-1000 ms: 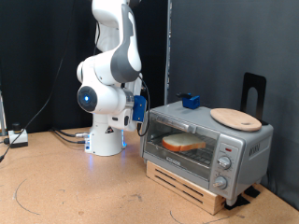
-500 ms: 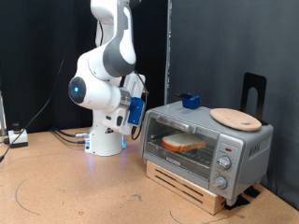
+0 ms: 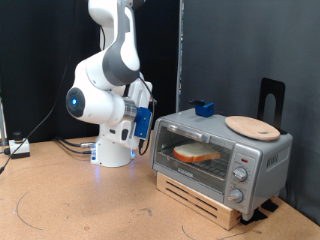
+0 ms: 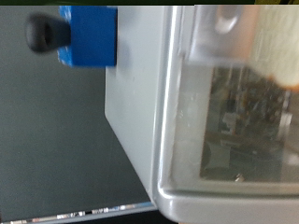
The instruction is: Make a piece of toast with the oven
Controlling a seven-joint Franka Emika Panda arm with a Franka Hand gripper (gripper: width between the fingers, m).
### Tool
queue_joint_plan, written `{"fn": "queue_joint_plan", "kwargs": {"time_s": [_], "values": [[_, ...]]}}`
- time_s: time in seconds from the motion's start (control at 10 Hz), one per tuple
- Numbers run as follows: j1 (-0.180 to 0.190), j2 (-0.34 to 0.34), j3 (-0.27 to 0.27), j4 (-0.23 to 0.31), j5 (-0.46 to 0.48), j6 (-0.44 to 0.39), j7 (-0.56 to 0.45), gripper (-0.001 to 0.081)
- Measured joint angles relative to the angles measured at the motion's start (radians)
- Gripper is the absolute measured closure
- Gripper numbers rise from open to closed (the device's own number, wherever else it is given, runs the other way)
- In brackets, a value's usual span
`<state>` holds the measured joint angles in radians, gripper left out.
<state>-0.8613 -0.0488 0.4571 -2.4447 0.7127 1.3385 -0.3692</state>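
Note:
The silver-grey oven [image 3: 215,160] stands on a low wooden crate at the exterior view's right, with its glass door shut. Behind the glass the piece of toast [image 3: 197,153] lies flat on the rack, pale with a brown crust. My gripper [image 3: 143,120] hangs just off the oven's left end, at about the height of its top, apart from it. The wrist view looks at the oven's corner [image 4: 140,103] and glass from close by. There is nothing between the fingers.
A round wooden board [image 3: 252,126] lies on the oven's top. A small blue object [image 3: 204,107] [image 4: 89,37] sits at the oven's back corner. A black stand [image 3: 271,100] rises behind the oven. The arm's white base [image 3: 112,150] stands on the brown table.
The arm's elbow has swung towards the exterior view's left, and the gripper has drawn slightly back from the oven's left end. The oven and toast have not moved.

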Motion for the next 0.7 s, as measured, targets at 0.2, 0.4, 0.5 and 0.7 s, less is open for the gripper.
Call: {"fn": "queue_joint_plan", "kwargs": {"time_s": [0.2, 0.4, 0.5, 0.7], "values": [[-0.009, 0.079, -0.013, 0.073, -0.004, 0.001, 0.041, -0.0001], [-0.013, 0.147, -0.030, 0.138, 0.000, 0.028, 0.090, -0.0001], [-0.015, 0.177, -0.035, 0.161, 0.002, 0.037, 0.108, -0.0001], [-0.015, 0.178, -0.033, 0.159, 0.001, 0.016, 0.088, -0.0001]]}}
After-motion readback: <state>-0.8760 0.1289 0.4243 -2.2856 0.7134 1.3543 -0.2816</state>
